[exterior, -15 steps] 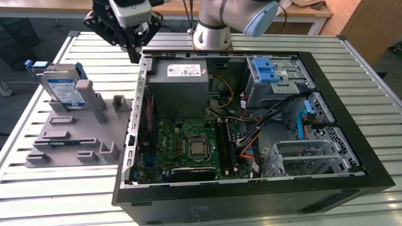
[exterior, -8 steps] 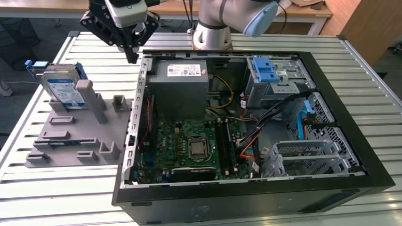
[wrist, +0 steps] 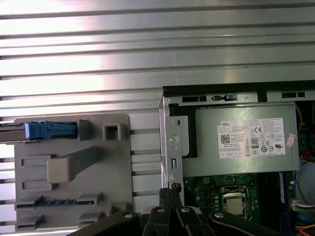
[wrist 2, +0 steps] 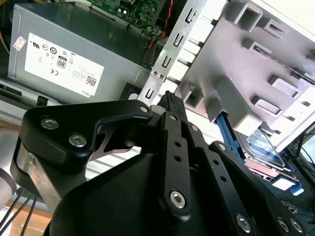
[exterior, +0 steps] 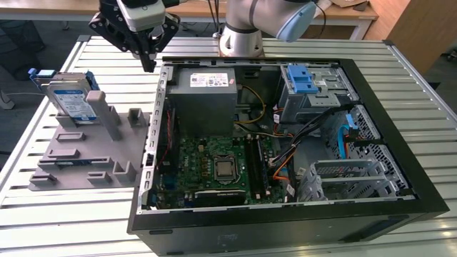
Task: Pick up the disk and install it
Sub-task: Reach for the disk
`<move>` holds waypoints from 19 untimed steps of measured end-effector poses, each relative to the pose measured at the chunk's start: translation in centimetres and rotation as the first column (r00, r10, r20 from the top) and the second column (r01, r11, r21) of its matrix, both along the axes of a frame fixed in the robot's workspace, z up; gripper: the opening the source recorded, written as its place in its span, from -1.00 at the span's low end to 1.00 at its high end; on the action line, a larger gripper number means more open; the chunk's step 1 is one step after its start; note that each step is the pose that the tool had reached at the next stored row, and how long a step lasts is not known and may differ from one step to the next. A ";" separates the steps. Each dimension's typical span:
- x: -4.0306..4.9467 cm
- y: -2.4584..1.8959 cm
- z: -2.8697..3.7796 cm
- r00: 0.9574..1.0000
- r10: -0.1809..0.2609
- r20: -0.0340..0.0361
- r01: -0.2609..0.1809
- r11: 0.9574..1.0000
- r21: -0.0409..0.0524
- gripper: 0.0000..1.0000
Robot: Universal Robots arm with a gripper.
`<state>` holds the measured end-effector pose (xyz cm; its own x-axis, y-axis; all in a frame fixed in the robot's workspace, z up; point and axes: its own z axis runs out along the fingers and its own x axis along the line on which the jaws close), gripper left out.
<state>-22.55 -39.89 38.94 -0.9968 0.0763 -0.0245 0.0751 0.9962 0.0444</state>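
Note:
The disk [exterior: 71, 100] stands on edge in a grey holder [exterior: 85, 155] at the exterior view's left, silver with a white-and-blue label, clipped in a blue carrier. In the first wrist view the disk [wrist: 47, 130] appears edge-on as a blue strip. In the second wrist view the disk [wrist 2: 266, 146] lies partly behind the holder's posts. My gripper [exterior: 149, 65] hangs above the open computer case's [exterior: 400, 160] rear corner, to the right of the disk and apart from it. Its fingers are shut together with nothing between them, as both wrist views confirm: gripper [wrist: 171, 191], gripper [wrist 2: 170, 98].
Inside the case sit a grey power supply box [exterior: 207, 99], a green motherboard [exterior: 214, 166], a blue-tabbed drive bay [exterior: 305, 80] and a metal drive cage [exterior: 346, 176]. Cables cross the middle. The arm's base [exterior: 239, 37] stands behind the case on the slatted metal table [exterior: 93, 214].

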 end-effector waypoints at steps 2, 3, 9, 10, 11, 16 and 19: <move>-0.03 0.00 0.00 1.000 0.000 0.000 0.000 1.000 0.000 -0.79; -0.04 0.00 -0.01 1.000 0.000 0.000 0.000 1.000 0.000 -0.79; -0.17 0.00 -0.04 1.000 0.000 0.000 0.000 1.000 0.000 -0.79; -0.19 0.00 -0.04 1.000 0.000 0.000 0.000 1.000 0.000 -0.79; -0.21 0.00 -0.05 1.000 0.000 0.000 0.000 1.000 0.000 -0.79; -0.39 0.00 -0.10 1.000 0.000 0.000 0.000 1.000 0.000 -0.79; -0.44 0.00 -0.11 1.000 0.000 0.000 0.000 1.000 0.000 -0.79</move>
<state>-22.99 -39.90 38.82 -0.9968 0.0762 -0.0245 0.0750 0.9962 0.0443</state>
